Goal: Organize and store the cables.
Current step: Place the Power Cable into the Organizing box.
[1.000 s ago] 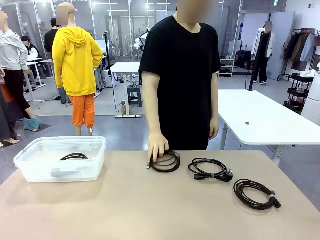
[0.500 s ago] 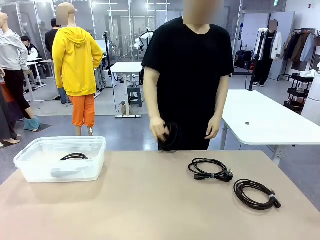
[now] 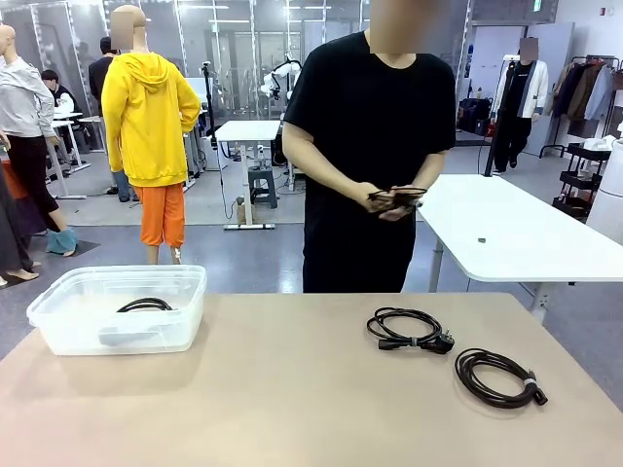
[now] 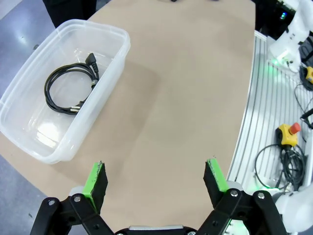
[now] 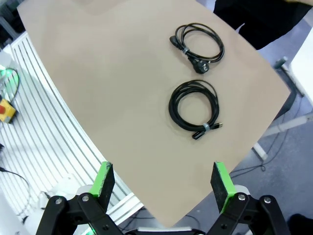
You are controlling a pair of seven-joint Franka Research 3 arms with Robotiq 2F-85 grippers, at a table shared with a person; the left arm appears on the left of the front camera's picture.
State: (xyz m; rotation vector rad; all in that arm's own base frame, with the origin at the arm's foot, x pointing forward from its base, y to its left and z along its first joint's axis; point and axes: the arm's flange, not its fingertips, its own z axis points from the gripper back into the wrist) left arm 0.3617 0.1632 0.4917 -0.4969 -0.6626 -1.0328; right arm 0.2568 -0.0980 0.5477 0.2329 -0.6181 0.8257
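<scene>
front view: person at the far side holds one cable coil point(image 3: 401, 192) in both hands point(image 3: 385, 203) at waist height, well above the table point(image 3: 292, 399). looks like it's being tidied or re-wound before storing, my guess. clear plastic bin point(image 3: 58, 326) sits at the table's left end with one stored coil point(image 3: 144, 305) inside, so that's the drop target. plug-end coil point(image 3: 409, 329) and tied coil point(image 3: 496, 377) lie flat on the right half, near each other but apart, laid out for separate pickups. left wrist view: left gripper point(image 4: 155, 169) hovers over bare table just beside the bin, fingers spread wide, nothing between them; stored coil lies flat on the bin floor, plug end toward the far wall. right wrist view: right gripper point(image 5: 162, 169) hangs high over the table's near edge, fingers spread wide, empty; both loose coils are ahead of it, tied coil nearer. judgement: one stored, one in hand, two left.
</scene>
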